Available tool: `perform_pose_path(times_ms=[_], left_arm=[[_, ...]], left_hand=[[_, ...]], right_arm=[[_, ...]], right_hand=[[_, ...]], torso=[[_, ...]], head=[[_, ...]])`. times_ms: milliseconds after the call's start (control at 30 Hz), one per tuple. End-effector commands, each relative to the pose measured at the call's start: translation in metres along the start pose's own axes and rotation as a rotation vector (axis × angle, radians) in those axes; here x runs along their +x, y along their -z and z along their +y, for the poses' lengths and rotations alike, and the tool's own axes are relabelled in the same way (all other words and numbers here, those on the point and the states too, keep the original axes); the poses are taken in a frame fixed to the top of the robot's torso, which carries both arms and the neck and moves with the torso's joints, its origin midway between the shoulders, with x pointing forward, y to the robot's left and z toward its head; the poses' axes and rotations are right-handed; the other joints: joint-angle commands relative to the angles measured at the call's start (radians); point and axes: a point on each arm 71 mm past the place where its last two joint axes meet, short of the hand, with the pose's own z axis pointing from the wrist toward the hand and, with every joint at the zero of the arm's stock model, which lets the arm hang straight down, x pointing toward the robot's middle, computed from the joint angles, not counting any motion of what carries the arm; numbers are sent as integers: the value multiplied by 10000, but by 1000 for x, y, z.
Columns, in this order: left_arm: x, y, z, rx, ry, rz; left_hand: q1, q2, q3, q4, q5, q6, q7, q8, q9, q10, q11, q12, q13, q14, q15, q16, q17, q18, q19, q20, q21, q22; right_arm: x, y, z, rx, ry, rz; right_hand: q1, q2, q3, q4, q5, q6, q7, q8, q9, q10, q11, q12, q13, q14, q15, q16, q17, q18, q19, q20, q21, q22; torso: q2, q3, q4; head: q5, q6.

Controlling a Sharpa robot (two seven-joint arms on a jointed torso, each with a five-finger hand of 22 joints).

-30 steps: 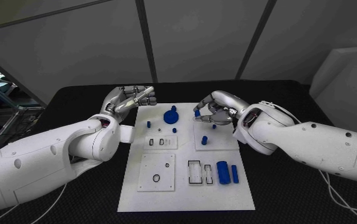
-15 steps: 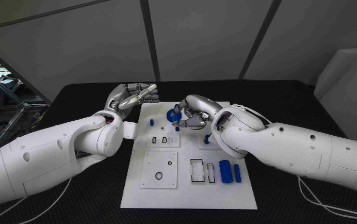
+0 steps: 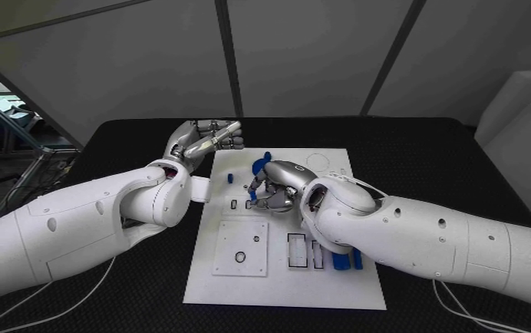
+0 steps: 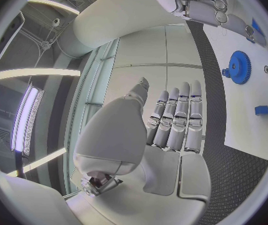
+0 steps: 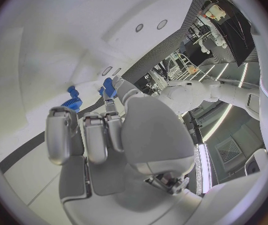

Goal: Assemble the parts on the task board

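Observation:
The white task board (image 3: 282,279) lies in the middle of the black table. My right hand (image 3: 277,187) hovers low over the board's far left part, beside the blue gear (image 3: 262,168), which it half hides. It pinches a small blue part (image 5: 109,87) at its fingertips, close to the gear (image 5: 74,102). My left hand (image 3: 205,138) is raised just off the board's far left corner, its fingers curled in with nothing in them. The left wrist view shows the gear (image 4: 238,67), a small blue block (image 4: 262,110) and the right hand (image 4: 215,10).
A small blue peg (image 3: 230,177) stands left of the gear. Two blue cylinders (image 3: 338,260) lie at the board's right side, partly under my right arm, beside rectangular slots (image 3: 293,250). A square plate with a black ring (image 3: 240,250) sits at the near left.
My right hand has moved left across the board, from its right side to the gear, carrying the small blue part. The left hand has stayed where it was.

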Motion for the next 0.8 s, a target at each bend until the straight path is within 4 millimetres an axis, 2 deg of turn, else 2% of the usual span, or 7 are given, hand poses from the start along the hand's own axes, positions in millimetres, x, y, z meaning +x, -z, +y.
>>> perform_pose_path(times_ms=[33, 800], left_arm=[[2, -1, -1, 47, 56, 116], [1, 0, -2, 18, 60, 131]], left_hand=[[0, 96, -12, -55, -27, 42, 12, -53, 3, 15, -35, -64, 3, -31, 3, -50, 15, -290, -56, -2, 60, 15], [0, 96, -12, -55, -27, 42, 12, -53, 3, 15, -35, -64, 3, -31, 3, -50, 15, -290, -56, -2, 60, 15]], right_arm=[[3, 0, -1, 163, 531, 169], [11, 1, -3, 314, 1074, 481]], right_hand=[[-157, -39, 21, 28, -3, 94, -40, 40, 45, 311, -61, -48, 1718, 1022, -56, 54, 2635, -43, 9, -20, 22, 766], [-249, -116, -2, 38, 11, 58, -29, 12, 31, 306, -53, -56, 1714, 1022, -51, 54, 2635, -39, -3, -16, 10, 749]], torso=[[3, 6, 8], [1, 10, -4]], head=[[30, -25], [157, -115]])
